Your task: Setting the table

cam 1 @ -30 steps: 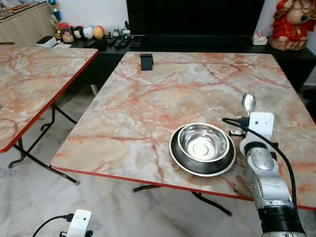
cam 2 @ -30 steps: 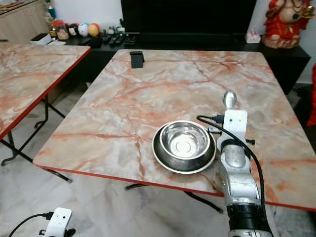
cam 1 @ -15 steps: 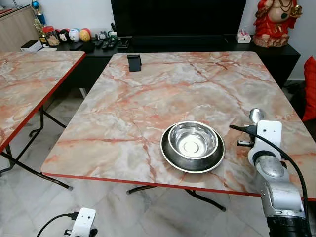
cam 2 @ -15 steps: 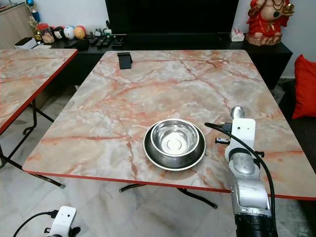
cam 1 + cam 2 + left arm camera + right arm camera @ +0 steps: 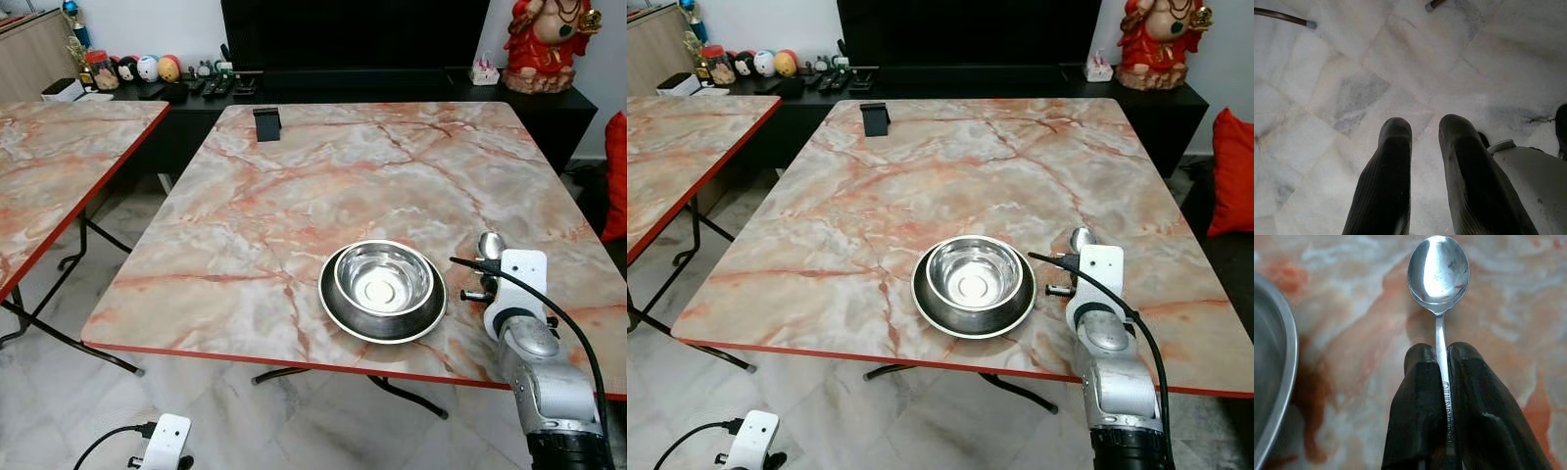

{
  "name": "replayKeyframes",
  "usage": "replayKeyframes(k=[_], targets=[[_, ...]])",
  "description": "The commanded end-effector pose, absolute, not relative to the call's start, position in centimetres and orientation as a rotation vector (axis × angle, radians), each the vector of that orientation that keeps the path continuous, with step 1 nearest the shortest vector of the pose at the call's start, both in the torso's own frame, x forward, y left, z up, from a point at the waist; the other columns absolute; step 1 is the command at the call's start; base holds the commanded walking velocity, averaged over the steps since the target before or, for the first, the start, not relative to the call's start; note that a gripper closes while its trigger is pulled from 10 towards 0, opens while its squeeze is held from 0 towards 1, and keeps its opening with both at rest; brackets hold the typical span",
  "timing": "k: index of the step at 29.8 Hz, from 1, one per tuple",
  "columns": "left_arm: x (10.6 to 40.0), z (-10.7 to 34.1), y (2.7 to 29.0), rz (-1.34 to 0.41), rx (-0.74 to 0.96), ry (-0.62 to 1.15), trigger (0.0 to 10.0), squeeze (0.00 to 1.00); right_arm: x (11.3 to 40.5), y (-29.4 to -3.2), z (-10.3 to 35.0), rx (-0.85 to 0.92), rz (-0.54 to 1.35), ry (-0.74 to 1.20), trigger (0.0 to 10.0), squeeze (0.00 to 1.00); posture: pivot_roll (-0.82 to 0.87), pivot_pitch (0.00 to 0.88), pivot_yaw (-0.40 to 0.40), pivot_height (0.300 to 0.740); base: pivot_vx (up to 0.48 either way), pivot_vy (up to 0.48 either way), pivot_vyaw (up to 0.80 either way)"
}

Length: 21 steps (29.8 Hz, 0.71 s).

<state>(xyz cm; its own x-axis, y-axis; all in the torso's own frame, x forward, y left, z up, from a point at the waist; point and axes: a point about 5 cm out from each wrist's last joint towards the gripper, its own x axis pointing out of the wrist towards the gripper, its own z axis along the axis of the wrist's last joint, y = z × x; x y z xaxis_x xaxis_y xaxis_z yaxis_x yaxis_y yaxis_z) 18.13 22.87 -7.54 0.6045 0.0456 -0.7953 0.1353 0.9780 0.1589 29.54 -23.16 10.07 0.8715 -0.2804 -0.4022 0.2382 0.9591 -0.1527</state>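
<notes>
Spoon [image 5: 1439, 271] handle between right tool [image 5: 1442, 350] fingers

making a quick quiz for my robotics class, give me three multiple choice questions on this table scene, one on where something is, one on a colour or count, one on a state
1. Where is the spoon relative to the steel bowl?
A. inside the bowl
B. to the bowl's right, over the table
C. on the floor

2. How many bowls sit on the plate?
A. one
B. two
C. three

3. What is the right gripper doing?
A. hanging open
B. shut on the spoon's handle
C. gripping the plate's rim

Answers:
1. B, since the head views show the spoon bowl poking out beyond the right wrist, to the right of the dish.
2. A, since a single steel bowl sits in the dark plate.
3. B, since the right wrist view shows both black fingers pressed against the thin handle.

The left gripper hangs idle over the floor.
</notes>
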Motion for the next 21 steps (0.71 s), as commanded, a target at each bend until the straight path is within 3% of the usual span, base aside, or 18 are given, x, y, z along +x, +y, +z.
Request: replayKeyframes(k=[1,21], targets=[[17.6,-7.7,23.4,-0.048,0.221,0.948,10.0,0.00,29.5,-22.7,9.5,-0.084,-0.250,0.459,10.0,0.00,-0.04,0.000,0.052,0.724,0.000,0.000,0.00],[17.7,-7.6,23.3,-0.052,0.226,0.937,10.0,0.00,30.3,-21.9,8.9,-0.043,-0.228,0.469,10.0,0.00,-0.03,0.000,0.050,0.724,0.000,0.000,0.00]])
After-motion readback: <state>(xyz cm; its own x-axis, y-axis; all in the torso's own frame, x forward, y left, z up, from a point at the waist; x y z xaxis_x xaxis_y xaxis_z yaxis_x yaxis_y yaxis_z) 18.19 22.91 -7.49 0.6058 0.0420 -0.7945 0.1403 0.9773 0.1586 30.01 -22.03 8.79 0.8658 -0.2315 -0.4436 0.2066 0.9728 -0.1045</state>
